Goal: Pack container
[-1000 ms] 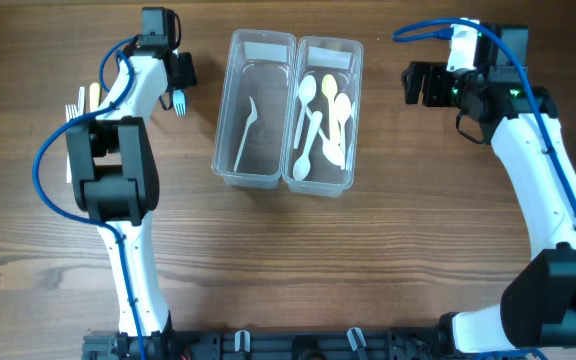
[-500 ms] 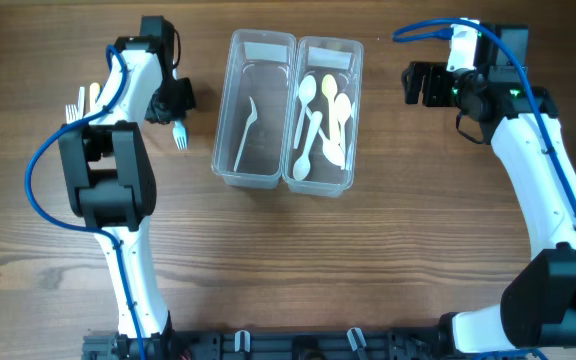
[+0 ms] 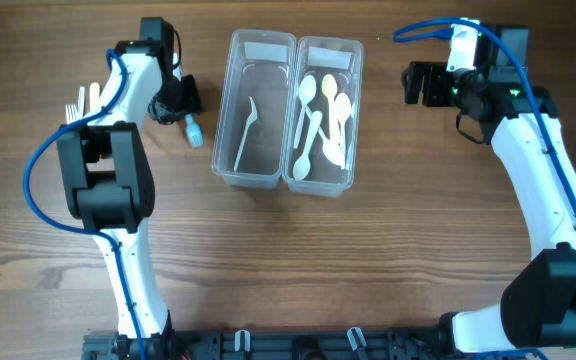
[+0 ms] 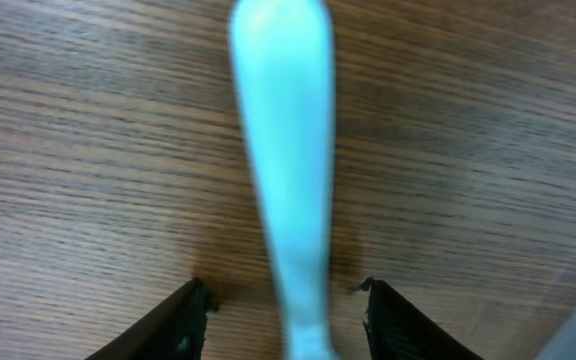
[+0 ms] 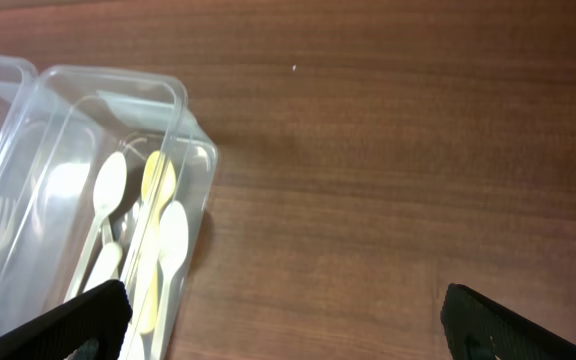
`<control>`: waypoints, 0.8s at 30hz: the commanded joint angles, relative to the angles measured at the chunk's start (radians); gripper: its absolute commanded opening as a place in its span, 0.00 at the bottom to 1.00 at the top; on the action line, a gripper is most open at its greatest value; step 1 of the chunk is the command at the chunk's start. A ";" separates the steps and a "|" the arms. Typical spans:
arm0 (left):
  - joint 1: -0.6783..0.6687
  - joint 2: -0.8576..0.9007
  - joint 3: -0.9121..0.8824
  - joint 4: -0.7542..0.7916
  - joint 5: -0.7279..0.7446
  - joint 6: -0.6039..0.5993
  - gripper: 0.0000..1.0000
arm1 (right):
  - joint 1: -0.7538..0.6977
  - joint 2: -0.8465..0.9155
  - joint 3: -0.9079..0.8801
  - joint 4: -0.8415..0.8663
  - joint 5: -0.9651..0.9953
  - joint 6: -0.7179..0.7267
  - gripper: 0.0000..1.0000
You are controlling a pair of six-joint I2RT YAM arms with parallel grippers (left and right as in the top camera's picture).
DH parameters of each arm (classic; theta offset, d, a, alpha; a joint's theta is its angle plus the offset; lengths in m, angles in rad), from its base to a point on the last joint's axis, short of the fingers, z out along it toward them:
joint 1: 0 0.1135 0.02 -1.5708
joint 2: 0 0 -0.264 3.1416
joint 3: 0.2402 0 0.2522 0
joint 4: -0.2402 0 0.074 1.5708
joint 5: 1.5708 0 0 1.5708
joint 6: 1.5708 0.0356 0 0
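Note:
A light blue plastic fork (image 3: 193, 132) lies just left of the two clear containers. Its handle (image 4: 286, 200) runs between my left gripper's jaws (image 4: 283, 320), with wood showing on both sides, so the jaws (image 3: 173, 100) are open around it. The left container (image 3: 230, 150) holds one white fork (image 3: 246, 125). The right container (image 3: 353, 120) holds several white and pale yellow spoons (image 3: 323, 115), also seen in the right wrist view (image 5: 158, 240). My right gripper (image 3: 420, 84) is open and empty, to the right of the containers.
A few white forks (image 3: 76, 102) lie at the far left beside the left arm. The left arm's blue cable (image 3: 43, 170) loops over the table on the left. Bare wood lies to the right of the containers (image 5: 388, 180).
The blue fork moved down the table with the left gripper, then shifted right toward the left container and turned slightly. The right arm has not moved.

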 commanded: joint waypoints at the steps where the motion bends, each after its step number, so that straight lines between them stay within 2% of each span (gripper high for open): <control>1: 0.014 -0.035 -0.018 -0.008 0.022 0.002 0.53 | 0.000 -0.011 0.002 0.004 0.009 -0.011 1.00; 5: 0.013 -0.111 -0.018 0.022 0.022 0.001 0.55 | 0.000 -0.011 0.002 0.004 0.009 -0.011 1.00; 9: 0.013 -0.103 -0.019 0.074 0.021 -0.021 0.58 | 0.000 -0.011 0.002 0.004 0.009 -0.011 1.00; 12: 0.013 -0.103 -0.019 0.146 0.006 -0.082 0.57 | 0.000 -0.011 0.002 0.005 0.009 -0.011 1.00; 17: 0.013 -0.103 -0.019 0.218 -0.029 -0.109 0.56 | 0.000 -0.011 0.002 0.004 0.009 -0.011 1.00; 21: 0.013 -0.103 -0.019 0.224 -0.091 -0.179 0.54 | 0.000 -0.011 0.002 0.004 0.009 -0.011 1.00; 24: 0.013 -0.089 -0.019 0.224 -0.091 -0.179 0.52 | 0.000 -0.011 0.002 0.004 0.009 -0.011 1.00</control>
